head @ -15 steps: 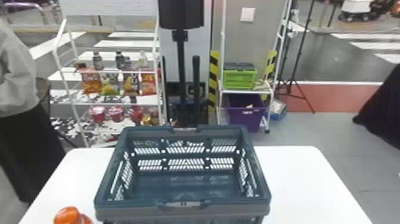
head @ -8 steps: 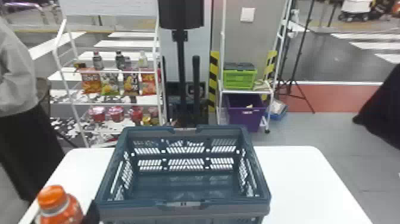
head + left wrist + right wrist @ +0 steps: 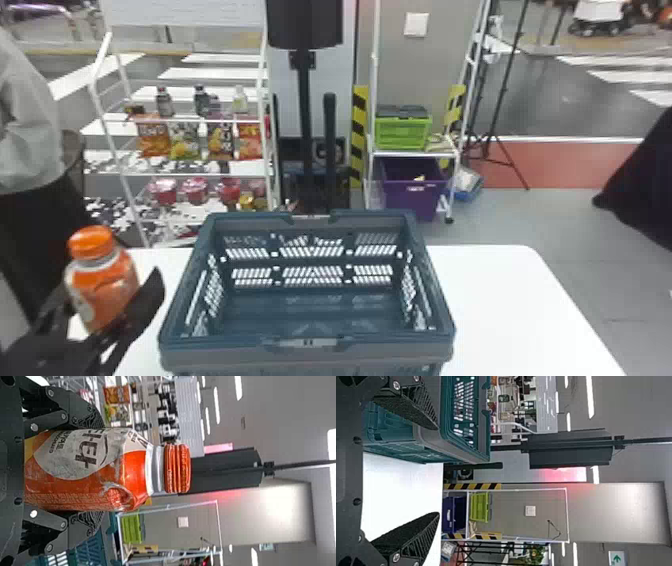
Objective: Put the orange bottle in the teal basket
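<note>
- Over there, the left gripper (image 3: 109, 295) is clenched on the orange bottle (image 3: 102, 285). Its fingers (image 3: 90, 523) press the lower body from opposite sides, and the shoulder and cap poke out past them.
- I see the bottle standing roughly upright in that grip, outside the teal basket (image 3: 307, 352), at its nine o'clock. One black finger sits between the bottle and the basket, its tip near the basket's wall.
- The right gripper (image 3: 437, 471) has its fingers released and spread wide, with white tabletop and part of the basket's side showing beyond them.
- The basket stands right there on the white table (image 3: 500, 300), open at the top, with slotted walls and a handle in the near rim and another in the far one. Bare tabletop stretches from it toward three o'clock.
- Past the table, around eleven o'clock from the basket, is a white wire rack (image 3: 200, 175). Small drink bottles (image 3: 164, 102) stand on its upper shelf, snack bags (image 3: 152, 137) hang just below them, and red-and-clear tubs (image 3: 164, 191) sit lower down.
- At twelve o'clock rises a black stand (image 3: 304, 100).
- Toward one o'clock, a lime-green crate (image 3: 402, 134) sits on a white shelf unit (image 3: 415, 154), with a purple bin (image 3: 412, 195) underneath.
- Between one and two o'clock, beside that unit, there's a black tripod (image 3: 504, 105).
</note>
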